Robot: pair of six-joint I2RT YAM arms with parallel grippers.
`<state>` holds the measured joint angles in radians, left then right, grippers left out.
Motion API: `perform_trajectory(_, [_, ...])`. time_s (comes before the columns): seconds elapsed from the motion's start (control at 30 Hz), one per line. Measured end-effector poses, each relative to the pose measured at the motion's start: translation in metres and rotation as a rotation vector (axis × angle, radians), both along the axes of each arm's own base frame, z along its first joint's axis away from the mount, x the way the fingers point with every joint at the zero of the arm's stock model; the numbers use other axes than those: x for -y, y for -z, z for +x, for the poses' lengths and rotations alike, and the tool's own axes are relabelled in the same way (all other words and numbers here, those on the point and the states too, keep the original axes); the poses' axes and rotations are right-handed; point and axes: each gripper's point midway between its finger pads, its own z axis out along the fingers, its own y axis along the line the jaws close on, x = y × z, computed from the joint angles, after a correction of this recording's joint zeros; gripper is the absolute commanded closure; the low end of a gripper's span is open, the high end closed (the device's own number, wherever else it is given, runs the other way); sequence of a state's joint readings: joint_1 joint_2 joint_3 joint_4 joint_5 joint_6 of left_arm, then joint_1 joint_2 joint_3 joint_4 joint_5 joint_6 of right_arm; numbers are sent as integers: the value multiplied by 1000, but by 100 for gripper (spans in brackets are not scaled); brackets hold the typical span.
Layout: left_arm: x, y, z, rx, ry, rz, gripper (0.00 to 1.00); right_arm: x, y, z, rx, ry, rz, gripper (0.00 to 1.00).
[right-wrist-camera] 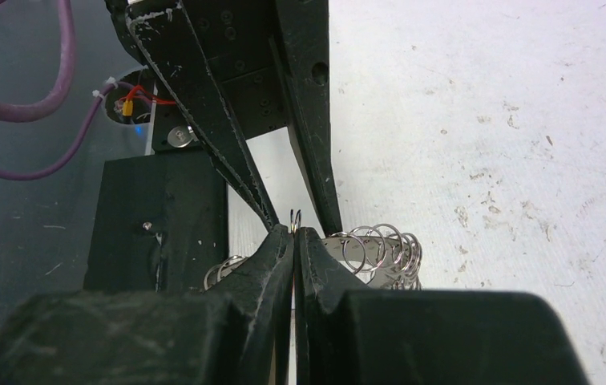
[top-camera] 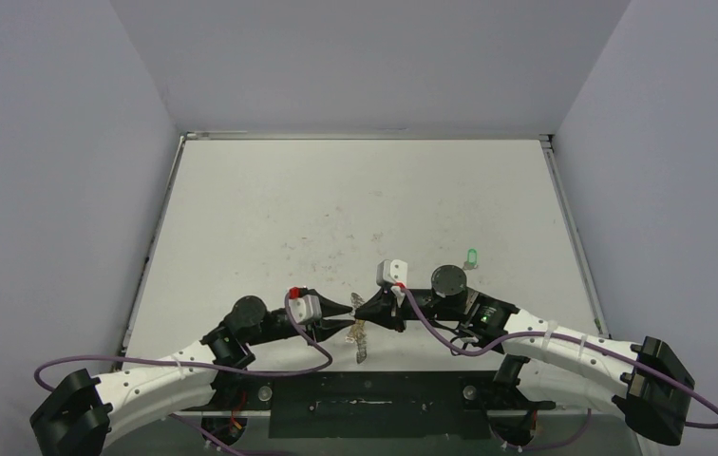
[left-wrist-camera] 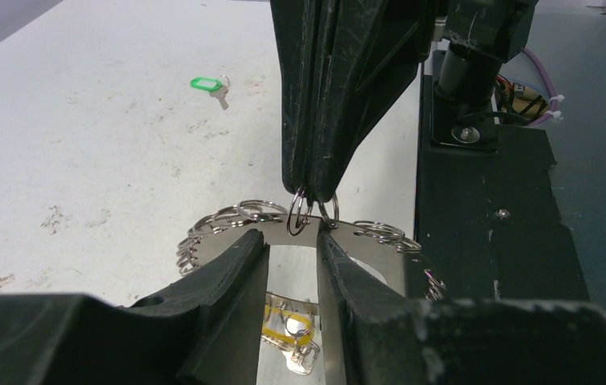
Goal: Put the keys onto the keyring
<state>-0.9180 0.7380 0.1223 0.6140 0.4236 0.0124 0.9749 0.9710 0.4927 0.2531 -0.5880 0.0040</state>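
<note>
Right gripper (right-wrist-camera: 294,241): clamped on a loop of the keyring (left-wrist-camera: 378,261), at near centre. Left gripper (left-wrist-camera: 293,257): jaws slightly apart astride its rim, no grip seen. Yellow key (left-wrist-camera: 288,330): just beneath. Green key (top-camera: 472,256): far-right of both, nearer the right arm (top-camera: 545,337); long axis near-far, head far

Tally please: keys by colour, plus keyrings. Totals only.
Green key: 1
Yellow key: 1
Keyring: 1
Total: 3
</note>
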Motion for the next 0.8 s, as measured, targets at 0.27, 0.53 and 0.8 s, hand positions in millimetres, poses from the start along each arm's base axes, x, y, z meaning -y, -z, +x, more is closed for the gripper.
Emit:
perform_trajectory(0.27, [1,-8,-1,15,3,-27,88,-1,-1,0,-8,4,7,100])
perform_trajectory(0.53, [1,-10,-1,1,-1,-40,84,0,-1,0,-9,4,7,100])
perform_trajectory(0.8, [1,-15,1,-1,-15,-56,100,0,-1,0,-8,5,8,100])
